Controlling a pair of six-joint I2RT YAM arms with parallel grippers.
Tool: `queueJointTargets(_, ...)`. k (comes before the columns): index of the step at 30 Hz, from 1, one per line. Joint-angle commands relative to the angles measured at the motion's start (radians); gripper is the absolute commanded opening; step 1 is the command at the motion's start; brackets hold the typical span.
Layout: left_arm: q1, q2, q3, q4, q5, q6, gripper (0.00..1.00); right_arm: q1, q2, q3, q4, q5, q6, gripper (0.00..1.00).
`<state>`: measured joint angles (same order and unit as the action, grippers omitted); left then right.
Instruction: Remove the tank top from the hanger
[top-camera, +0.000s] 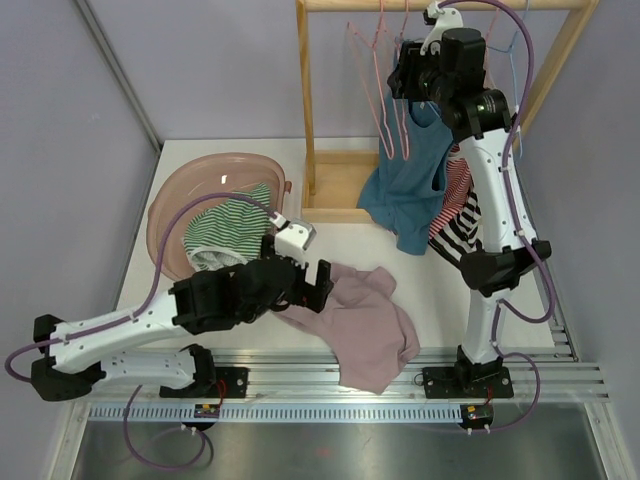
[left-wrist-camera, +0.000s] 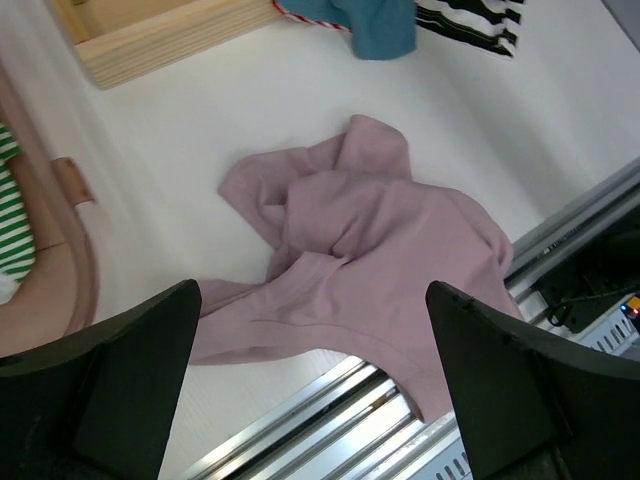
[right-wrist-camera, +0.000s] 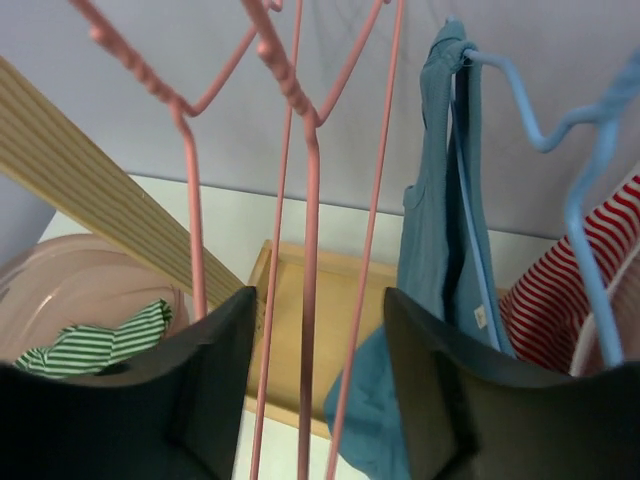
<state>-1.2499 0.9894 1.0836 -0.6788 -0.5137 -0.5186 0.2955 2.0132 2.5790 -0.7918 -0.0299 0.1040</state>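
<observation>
left arm (top-camera: 110, 330) and right arm (top-camera: 497, 190): 2 alike, white links, black joints, purple cables (top-camera: 150, 285), black blocky fingers (left-wrist-camera: 100, 385), black bases (top-camera: 452, 381).

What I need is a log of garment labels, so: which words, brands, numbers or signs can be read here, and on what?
No text can be read in any view.
White tag on the blue tank top: too small and blurred to read.
Circuit board at the near edge: markings, if any, too small to read.
</observation>
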Motion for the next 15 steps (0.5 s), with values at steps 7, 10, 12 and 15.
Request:
queueJointTargets(7,-0.100,0.264,-0.007,0.288,0.135,0.081,0.99,0.002,-0.390,-0.193,0.000,-0.004,0.005,0.99)
queueJointTargets(10,-0.111,0.366,-0.002,0.315,0.187,0.080,0.99,0.004,-0.536,-0.343,-0.017,-0.008,0.017,0.99)
queueJointTargets(12,-0.120,0.454,0.010,0.317,0.211,0.072,0.99,0.002,-0.667,-0.443,-0.003,-0.013,0.037,0.99)
queueJointTargets(15,-0.131,0.543,0.025,0.323,0.242,0.063,0.99,0.002,-0.851,-0.666,0.051,-0.024,0.083,0.99)
